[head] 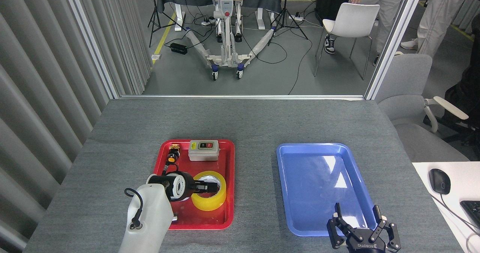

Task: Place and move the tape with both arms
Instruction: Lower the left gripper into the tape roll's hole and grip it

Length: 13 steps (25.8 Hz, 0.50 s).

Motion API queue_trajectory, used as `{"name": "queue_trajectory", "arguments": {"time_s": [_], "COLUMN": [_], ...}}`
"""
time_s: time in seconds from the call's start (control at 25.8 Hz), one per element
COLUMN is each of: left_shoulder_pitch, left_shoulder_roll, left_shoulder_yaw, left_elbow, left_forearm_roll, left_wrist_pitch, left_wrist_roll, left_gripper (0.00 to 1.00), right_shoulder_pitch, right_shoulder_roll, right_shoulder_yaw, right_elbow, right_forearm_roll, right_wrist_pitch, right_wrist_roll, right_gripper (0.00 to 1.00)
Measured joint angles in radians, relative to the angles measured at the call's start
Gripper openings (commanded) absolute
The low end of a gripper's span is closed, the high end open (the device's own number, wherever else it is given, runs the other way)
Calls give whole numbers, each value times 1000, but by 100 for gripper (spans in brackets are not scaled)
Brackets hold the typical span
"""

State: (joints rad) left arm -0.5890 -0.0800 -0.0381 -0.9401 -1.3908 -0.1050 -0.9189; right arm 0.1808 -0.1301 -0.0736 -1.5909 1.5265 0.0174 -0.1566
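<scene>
Our left pincer (208, 186) reaches into the tape (209, 196), grip unclear, our right pincer (360, 223) spread wide; the tape sits unlifted in the red tray (202, 223).

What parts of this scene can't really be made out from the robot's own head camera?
- Left gripper: dark and end-on over the tape; whether the jaws are shut on the roll is unclear.
- Tape's near-left side: hidden behind the left wrist.
- Small orange and black part in the red tray: too small to identify.
- Right gripper: its base is cut off by the bottom edge.
- Switch box labels: too small to read.
</scene>
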Motion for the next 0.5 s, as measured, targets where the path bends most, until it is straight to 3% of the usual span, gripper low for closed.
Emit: {"name": "queue_trajectory", "arguments": {"time_s": [0.5], "left_shoulder_pitch": [-6], "left_shoulder_roll": [41], "left_shoulder_yaw": [-17], "left_elbow": [67], "left_forearm_roll": [4], "left_wrist_pitch": [-2], "left_wrist_roll": [168], "left_gripper": [100], "right_shoulder_pitch": [-1], "right_shoulder_roll": [1], "right_shoulder_yaw": [0], "right_elbow": [0], "right_forearm_roll": [3], "right_wrist_pitch": [2], "right_wrist_roll": [0], "right_gripper": [100]}}
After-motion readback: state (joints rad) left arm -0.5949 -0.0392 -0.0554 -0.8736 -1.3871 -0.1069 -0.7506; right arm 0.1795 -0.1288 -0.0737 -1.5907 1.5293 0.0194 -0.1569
